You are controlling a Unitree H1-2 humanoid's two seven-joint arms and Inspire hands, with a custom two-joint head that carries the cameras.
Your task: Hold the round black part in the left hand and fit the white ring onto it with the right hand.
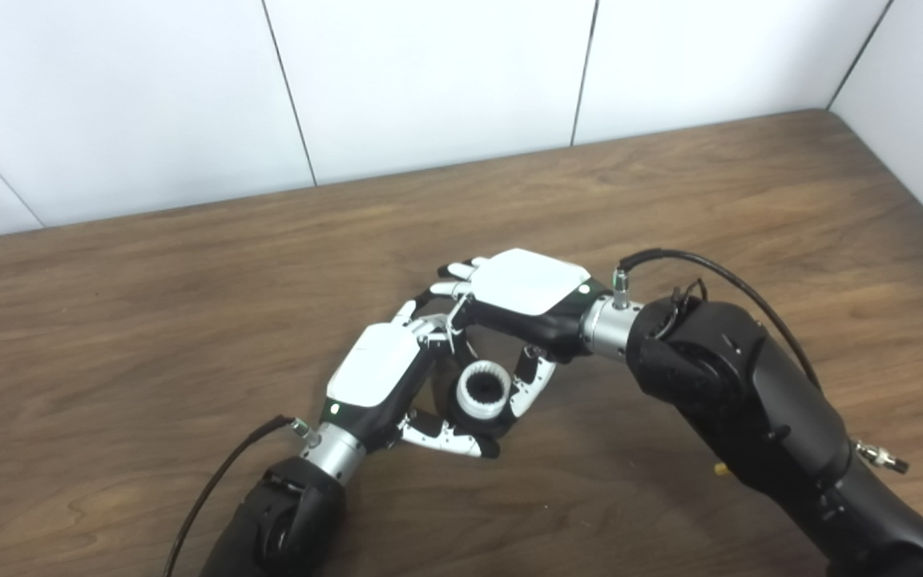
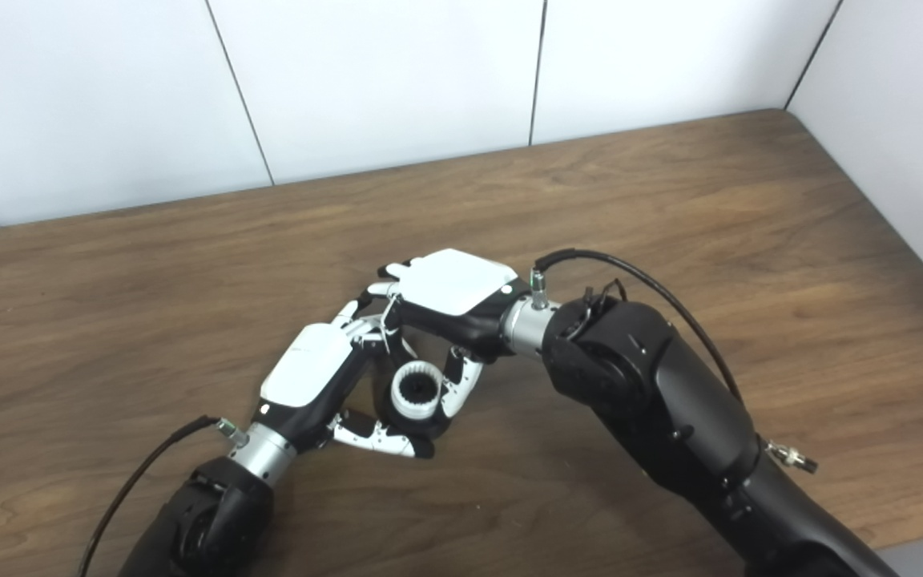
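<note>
My two hands meet over the middle of the wooden table [image 1: 149, 336]. Between them is the white ring [image 1: 483, 390], with the toothed round black part [image 2: 417, 389] showing inside it. My left hand [image 1: 381, 369] comes in from below left, its thumb curled under the part and its fingers closed behind it. From the right, my right hand [image 1: 521, 288] reaches over the top, thumb pressed against the ring's right side. Its fingertips overlap the left hand's fingers and are partly hidden. How deep the ring sits on the part is hidden.
White wall panels [image 1: 429, 80] stand along the table's back edge, and another wall [image 2: 894, 120] closes the right side. The table's front right edge [image 2: 918, 533] shows near my right arm. A black cable [image 1: 213, 481] trails from the left wrist.
</note>
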